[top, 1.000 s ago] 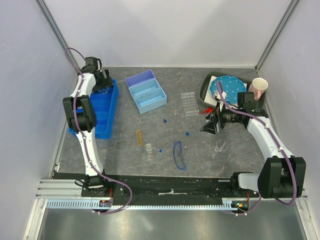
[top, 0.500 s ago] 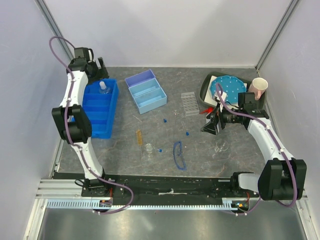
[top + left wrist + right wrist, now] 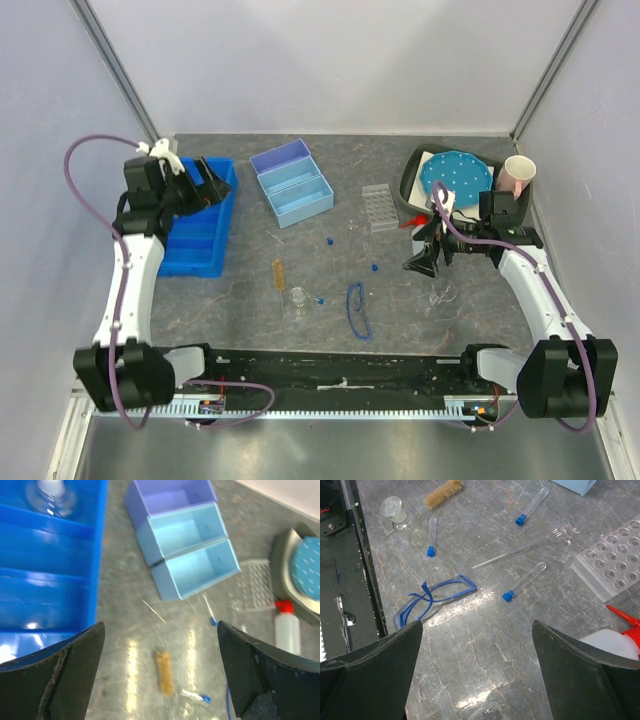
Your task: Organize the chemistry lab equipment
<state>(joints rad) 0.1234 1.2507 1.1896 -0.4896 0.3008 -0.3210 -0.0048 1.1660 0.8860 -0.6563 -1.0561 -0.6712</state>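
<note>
- Safety glasses (image 3: 357,308) sit mid-desk (image 3: 480,300).
- Left hand (image 3: 208,182) hangs over the blue tray (image 3: 190,250), wide open, empty.
- Right hand (image 3: 422,248) near the squeeze bottle (image 3: 615,641), gaping, empty too.

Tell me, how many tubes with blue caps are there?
3 blue-capped tubes: one beside the small glass flask, one near the light blue box, one between the safety glasses and the clear rack. Others may be hidden.
</note>
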